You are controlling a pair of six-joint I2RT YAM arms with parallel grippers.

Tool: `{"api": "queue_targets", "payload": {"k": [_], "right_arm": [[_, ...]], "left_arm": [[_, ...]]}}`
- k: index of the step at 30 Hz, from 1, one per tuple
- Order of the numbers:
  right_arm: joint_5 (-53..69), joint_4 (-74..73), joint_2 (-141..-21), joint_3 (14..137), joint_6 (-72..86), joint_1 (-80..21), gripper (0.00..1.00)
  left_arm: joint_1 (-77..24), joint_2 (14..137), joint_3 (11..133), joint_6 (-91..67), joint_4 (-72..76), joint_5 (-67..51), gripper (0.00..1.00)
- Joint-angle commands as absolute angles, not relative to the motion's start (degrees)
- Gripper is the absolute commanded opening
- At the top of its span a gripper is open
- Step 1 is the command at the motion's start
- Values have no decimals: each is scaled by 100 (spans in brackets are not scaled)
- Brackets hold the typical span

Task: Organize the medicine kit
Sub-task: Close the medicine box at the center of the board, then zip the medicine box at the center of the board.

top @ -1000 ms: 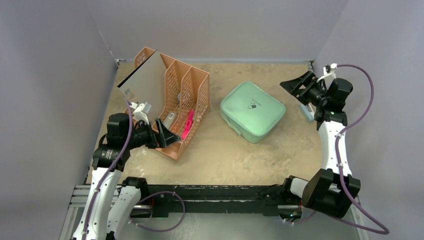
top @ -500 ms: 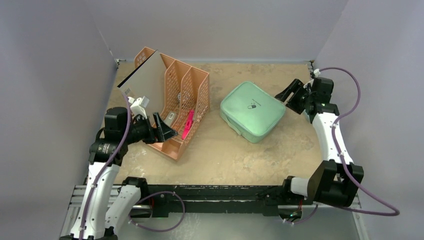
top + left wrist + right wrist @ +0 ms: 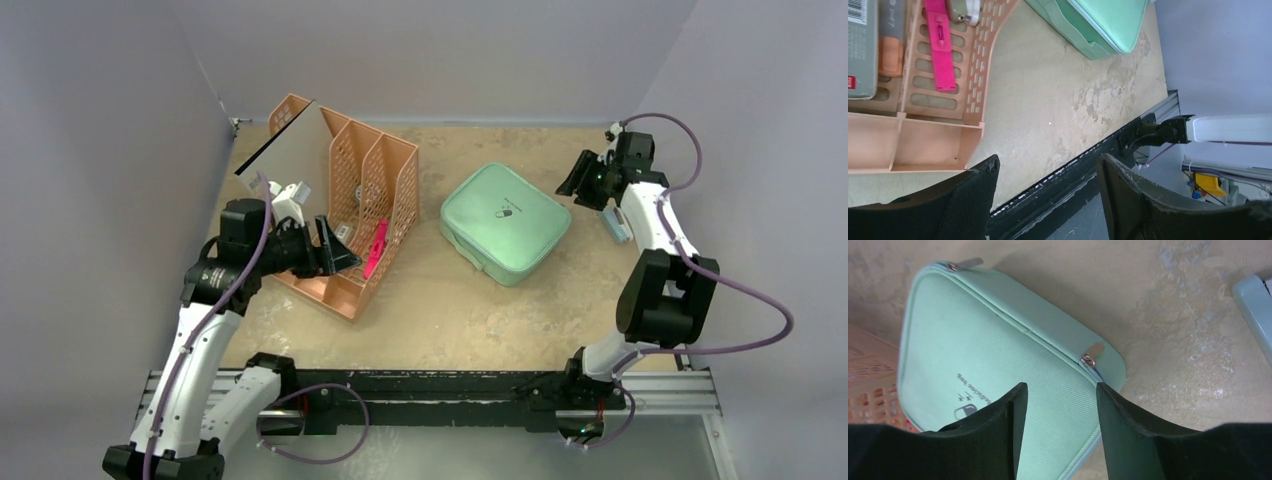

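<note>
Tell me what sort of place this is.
Likely a robot test cell: grey walls enclose a tabletop, a left arm and right arm are bolted to a metal rail, and a medicine kit sits staged.

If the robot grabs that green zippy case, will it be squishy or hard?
Probably a bit squishy: the medicine kit has woven fabric sides and rounded corners, so it may dent under a pinch. It lies flat and wide, so it should slide rather than roll or tip. The small zipper pull looks loose and may flop when touched.
</note>
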State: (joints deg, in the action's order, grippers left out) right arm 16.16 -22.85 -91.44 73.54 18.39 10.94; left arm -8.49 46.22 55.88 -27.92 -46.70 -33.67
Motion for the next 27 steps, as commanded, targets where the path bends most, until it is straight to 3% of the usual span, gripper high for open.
{"api": "queue_targets", "payload": {"k": [1, 9, 17, 22, 27], "right_arm": [[1651, -2847, -9370, 7785, 1314, 1131, 54], [2007, -3592, -10083, 8226, 842, 1178, 46], [1581, -3658, -9976, 7984, 831, 1178, 39], [1234, -3720, -9778, 7690, 1076, 1176, 24], [797, -3688, -9355, 7237, 1512, 1186, 21]], "left_arm": [[-1364, 4789, 5936, -2977, -4391, -3068, 68], [-2443, 5198, 6183, -3222, -4186, -2470, 67], [-3379, 5603, 6328, -3387, -3928, -1846, 66], [-3900, 5963, 6422, -3435, -3702, -1458, 65], [-4252, 6314, 6496, -3404, -3494, -1160, 64]]}}
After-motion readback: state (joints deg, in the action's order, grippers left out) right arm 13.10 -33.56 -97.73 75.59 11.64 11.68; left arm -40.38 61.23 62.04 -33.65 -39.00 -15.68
